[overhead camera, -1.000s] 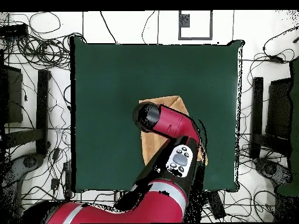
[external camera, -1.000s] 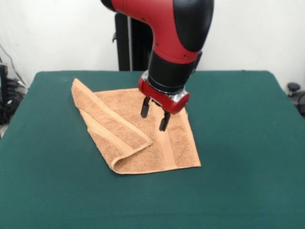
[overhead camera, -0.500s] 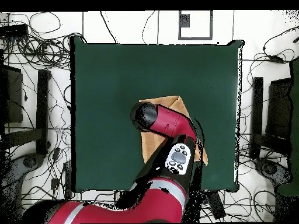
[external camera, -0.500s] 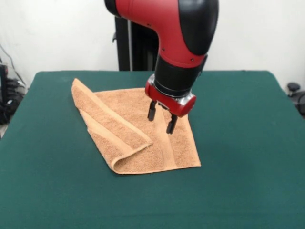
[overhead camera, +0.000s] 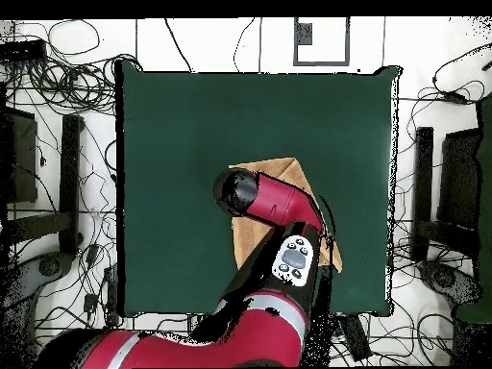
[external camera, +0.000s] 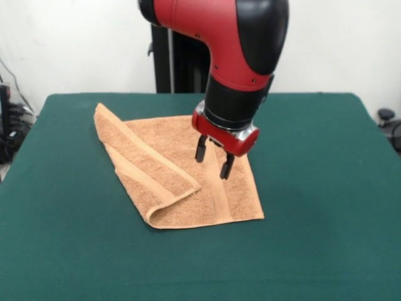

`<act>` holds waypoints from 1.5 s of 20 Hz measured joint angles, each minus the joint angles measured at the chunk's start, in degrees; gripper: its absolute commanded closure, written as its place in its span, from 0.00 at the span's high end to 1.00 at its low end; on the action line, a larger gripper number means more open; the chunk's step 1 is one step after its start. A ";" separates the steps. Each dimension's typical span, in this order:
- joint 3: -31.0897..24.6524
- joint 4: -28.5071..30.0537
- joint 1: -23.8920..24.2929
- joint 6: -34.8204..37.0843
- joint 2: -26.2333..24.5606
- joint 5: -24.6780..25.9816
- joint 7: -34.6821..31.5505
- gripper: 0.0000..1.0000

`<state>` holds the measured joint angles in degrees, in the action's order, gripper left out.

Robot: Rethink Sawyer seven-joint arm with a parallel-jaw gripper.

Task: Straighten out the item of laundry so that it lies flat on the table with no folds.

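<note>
The orange-tan towel (external camera: 182, 172) lies on the dark green table (external camera: 319, 207), its left part folded over in a long diagonal flap with a rounded crease at the near corner. A woven band runs along the flap and another near the right edge. My gripper (external camera: 213, 162) hangs open just above the towel's right half, nothing between its two black fingers. In the overhead view the red arm covers most of the towel (overhead camera: 288, 171), and the gripper is hidden under the arm.
Cables and dark stands lie around the table (overhead camera: 192, 125) on the floor in the overhead view. A black pedestal column (external camera: 172, 56) stands behind the table's far edge.
The gripper has shifted to the right and slightly lower over the towel, staying open. The towel has not moved.
</note>
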<state>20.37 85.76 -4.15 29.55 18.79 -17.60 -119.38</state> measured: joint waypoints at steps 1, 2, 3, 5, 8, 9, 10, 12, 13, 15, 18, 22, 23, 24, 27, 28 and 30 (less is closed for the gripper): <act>-0.02 0.02 0.05 -0.14 0.01 0.06 0.00 1.00; -0.09 0.03 0.13 -0.35 0.01 0.14 0.00 1.00; -0.17 0.06 0.21 -0.55 0.01 0.20 0.00 1.00; -0.30 0.12 0.39 -0.87 0.01 0.24 0.00 1.00; -0.50 0.12 0.95 -1.40 0.01 0.51 0.00 1.00; -0.56 0.12 1.27 -1.58 0.01 0.75 0.00 1.00; -0.59 0.12 1.41 -1.65 0.01 0.90 0.00 1.00; -0.62 0.12 1.76 -1.85 0.01 1.42 0.00 1.00; -0.63 0.12 1.97 -1.98 0.01 1.80 0.00 1.00; -0.63 0.12 2.21 -2.18 0.01 2.42 0.00 1.00; -0.64 0.12 2.59 -2.33 0.01 3.15 0.00 1.00; -0.64 0.12 2.81 -2.33 0.01 3.87 0.00 1.00; -0.65 0.12 2.84 -2.33 0.01 4.17 0.00 1.00; -0.65 0.12 2.84 -2.33 0.01 4.31 0.00 1.00; -0.68 0.13 2.84 -2.33 0.01 4.59 0.00 1.00; -0.69 0.12 2.84 -2.33 0.01 4.59 0.00 1.00; -0.74 0.13 2.84 -2.33 0.01 4.59 0.00 1.00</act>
<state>19.63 85.89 -1.31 27.21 18.81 -13.01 -119.38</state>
